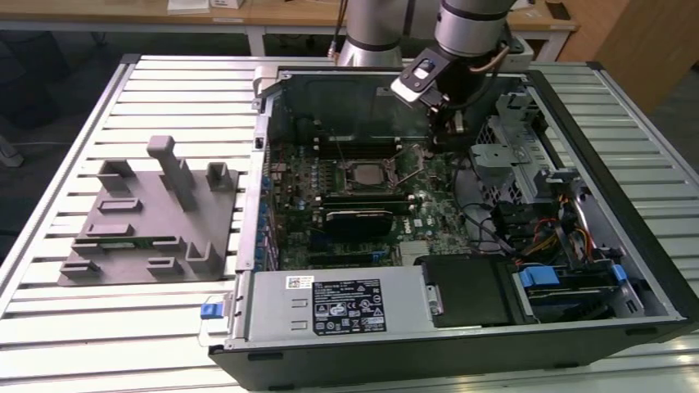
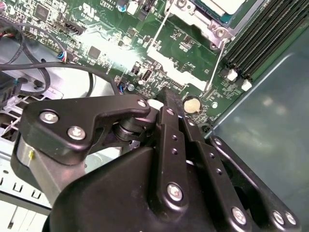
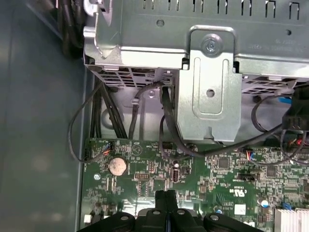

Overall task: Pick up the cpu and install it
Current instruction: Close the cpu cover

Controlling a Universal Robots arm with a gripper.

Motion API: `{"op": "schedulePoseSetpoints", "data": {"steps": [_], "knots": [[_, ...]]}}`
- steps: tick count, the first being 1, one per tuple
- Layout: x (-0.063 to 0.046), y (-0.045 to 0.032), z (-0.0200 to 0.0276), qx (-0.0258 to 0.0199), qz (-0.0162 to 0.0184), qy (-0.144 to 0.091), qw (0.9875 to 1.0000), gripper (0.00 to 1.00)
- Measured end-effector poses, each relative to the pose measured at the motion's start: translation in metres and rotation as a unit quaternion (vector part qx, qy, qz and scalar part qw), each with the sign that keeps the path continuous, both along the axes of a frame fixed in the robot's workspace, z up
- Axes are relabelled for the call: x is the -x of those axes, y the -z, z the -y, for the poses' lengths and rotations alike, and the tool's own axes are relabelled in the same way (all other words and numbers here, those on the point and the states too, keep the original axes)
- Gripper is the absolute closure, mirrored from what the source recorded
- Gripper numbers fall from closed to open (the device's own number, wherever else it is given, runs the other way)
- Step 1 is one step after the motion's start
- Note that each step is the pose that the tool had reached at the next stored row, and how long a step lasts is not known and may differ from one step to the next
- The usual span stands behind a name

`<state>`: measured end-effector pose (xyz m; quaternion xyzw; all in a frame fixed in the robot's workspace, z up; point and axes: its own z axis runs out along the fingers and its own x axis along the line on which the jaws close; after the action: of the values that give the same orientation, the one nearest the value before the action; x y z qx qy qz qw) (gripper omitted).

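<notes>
Your small square silvery-topped cpu (image 2: 226,5) lies in its metal-framed socket (image 2: 200,21), so it looks placed already; the black 2-fingered gripper (image 3: 166,195) carries nothing, jaws pressed together, probably to push as 1 tip; the grey arm (image 1: 470,24) reaches steeply down, tip low over the green motherboard (image 3: 217,169) beside the socket, near the round silver coin cell (image 3: 117,166).

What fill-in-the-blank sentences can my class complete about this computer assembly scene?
1. The cpu rests inside its ____.
2. The gripper is ____ and holds nothing.
3. The grey tray lies toward the exterior view's ____.
4. The round coin battery sits on the green ____.
Missing words: socket; shut; left; motherboard.
</notes>
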<state>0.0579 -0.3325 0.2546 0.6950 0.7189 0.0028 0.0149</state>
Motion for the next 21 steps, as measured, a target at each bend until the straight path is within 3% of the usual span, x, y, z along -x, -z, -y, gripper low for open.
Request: {"op": "schedulePoseSetpoints", "data": {"steps": [10,21], "knots": [[-0.003,0.0130,0.0000,0.0003,-0.0023,0.000,1.0000,0.89],[0.004,0.0132,-0.0001,0.0003,-0.0023,0.000,1.0000,0.89]]}}
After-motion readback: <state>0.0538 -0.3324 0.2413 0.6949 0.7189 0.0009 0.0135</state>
